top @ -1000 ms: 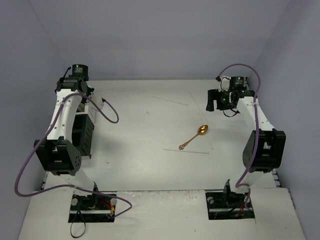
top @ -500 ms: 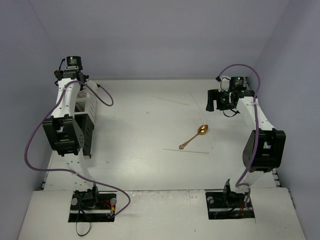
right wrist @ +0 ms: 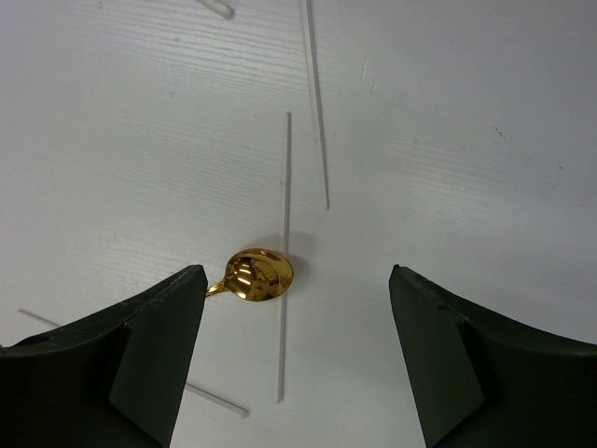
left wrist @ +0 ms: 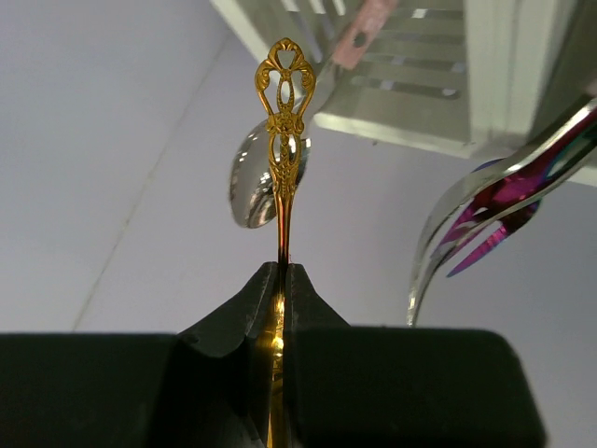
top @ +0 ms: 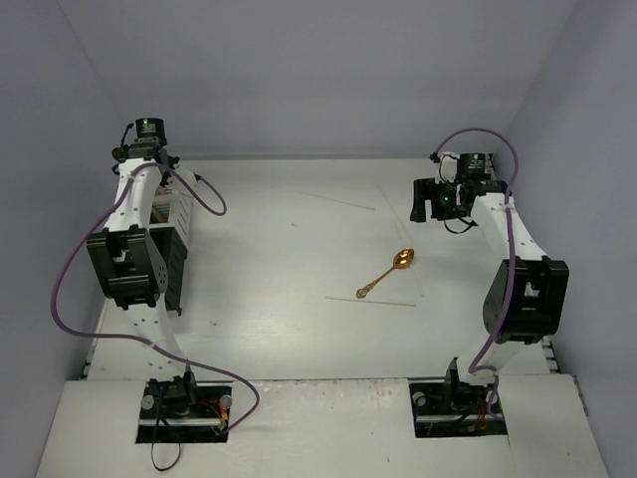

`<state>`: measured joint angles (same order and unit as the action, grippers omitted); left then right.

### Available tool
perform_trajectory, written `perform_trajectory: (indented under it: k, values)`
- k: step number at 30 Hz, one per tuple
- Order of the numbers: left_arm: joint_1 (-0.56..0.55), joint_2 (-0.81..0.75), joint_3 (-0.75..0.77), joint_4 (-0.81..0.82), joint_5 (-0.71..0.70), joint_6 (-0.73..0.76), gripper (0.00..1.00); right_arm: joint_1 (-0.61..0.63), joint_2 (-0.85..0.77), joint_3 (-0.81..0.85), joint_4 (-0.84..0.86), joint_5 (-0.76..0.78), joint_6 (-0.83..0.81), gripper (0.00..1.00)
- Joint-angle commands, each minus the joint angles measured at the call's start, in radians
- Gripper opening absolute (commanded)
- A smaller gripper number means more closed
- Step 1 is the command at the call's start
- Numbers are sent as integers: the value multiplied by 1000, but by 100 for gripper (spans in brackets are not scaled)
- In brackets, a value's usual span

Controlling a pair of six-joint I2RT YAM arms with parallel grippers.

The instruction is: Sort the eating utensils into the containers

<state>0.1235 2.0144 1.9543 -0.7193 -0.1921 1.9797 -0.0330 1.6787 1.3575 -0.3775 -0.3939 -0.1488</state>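
Observation:
My left gripper [left wrist: 283, 271] is shut on the handle of a gold spoon [left wrist: 283, 140], whose ornate end points up beside the white slatted container [left wrist: 438, 103]. A silver spoon bowl [left wrist: 250, 187] and an iridescent fork [left wrist: 485, 210] hang from that container. In the top view the left gripper [top: 144, 159] is at the back left above the white container [top: 167, 207], with black containers [top: 171, 264] in front of it. A second gold spoon [top: 386, 273] lies on the table. My right gripper [right wrist: 297, 280] is open above its bowl [right wrist: 258, 274], not touching it.
Thin clear sticks lie around the spoon: one [right wrist: 284, 252] beside the bowl, one [right wrist: 315, 103] farther out, one [right wrist: 215, 397] near the left finger. In the top view, sticks lie at the back [top: 338, 201] and below the spoon [top: 370, 300]. Grey walls enclose the table.
My left arm has swung its elbow up and back, and the wrist has shifted a little left at the back corner with the spoon. The right arm and the table spoon have not moved.

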Motion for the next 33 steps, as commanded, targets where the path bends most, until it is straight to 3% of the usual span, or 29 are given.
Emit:
perform_trajectory:
  k: [1,7,12,15,18,20,23,26,28,30,33]
  values:
    - [16,-70,-11,-17,-27,745,0,-7,-27,16,30,-20,17,77]
    - [13,-95,-77,-23,-13,759,0,-7,-31,11,29,-17,15,76]
    - [-1,-105,-105,-24,8,759,7,-7,-33,14,28,-17,16,76]
    - [-16,-105,-103,-23,36,757,18,-7,-31,12,28,-17,19,77]
    - [-29,-107,-78,-11,70,754,38,-7,-33,9,28,-16,18,77]
    - [-35,-111,-67,27,97,754,46,-7,-34,11,28,-16,18,77]
    - [-66,-109,-9,138,149,687,47,-7,-34,11,29,-17,20,77]
    - [-114,-99,97,199,192,555,47,-7,-36,14,29,-16,20,77]
    - [-199,-76,192,256,219,372,49,-7,-34,17,29,-12,20,77]
    - [-271,-58,264,310,190,121,53,-10,-37,16,29,-5,22,77]
    - [-391,-22,423,221,98,-299,57,-19,-44,14,29,15,28,77]
